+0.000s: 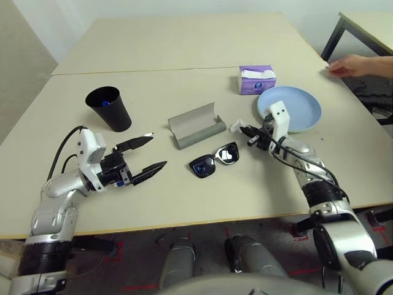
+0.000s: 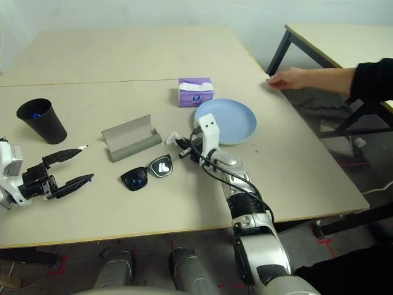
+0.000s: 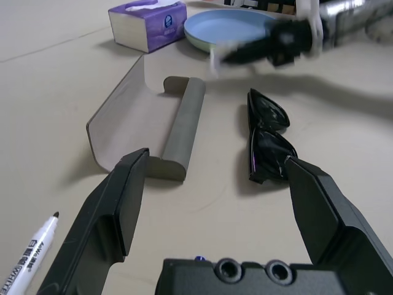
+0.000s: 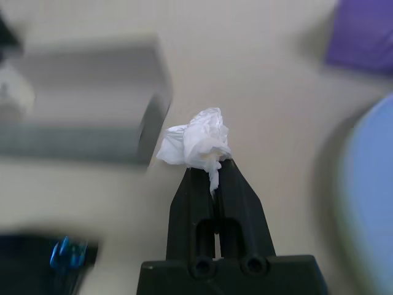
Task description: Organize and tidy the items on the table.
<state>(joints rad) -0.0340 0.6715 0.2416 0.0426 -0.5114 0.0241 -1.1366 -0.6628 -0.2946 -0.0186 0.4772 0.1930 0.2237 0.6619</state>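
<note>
My right gripper (image 4: 212, 167) is shut on the crumpled white tissue (image 4: 196, 142) and holds it just above the table (image 1: 184, 196), between the grey glasses case (image 1: 196, 126) and the blue plate (image 1: 301, 110). The case lies open, and the black blue-lensed sunglasses (image 1: 215, 160) rest in front of it. My left gripper (image 1: 158, 150) stands open near the left front, pointing at the case and sunglasses with nothing between its fingers. A white marker (image 3: 31, 258) lies on the table beside its finger. The black cup (image 1: 109, 107) stands at the left with a blue-capped marker (image 1: 105, 102) inside.
A purple tissue pack (image 1: 256, 78) sits behind the plate. A person's hand (image 1: 353, 64) rests at the table's right far edge, next to a small table with black legs (image 1: 368, 27). A seam crosses the tabletop behind the cup.
</note>
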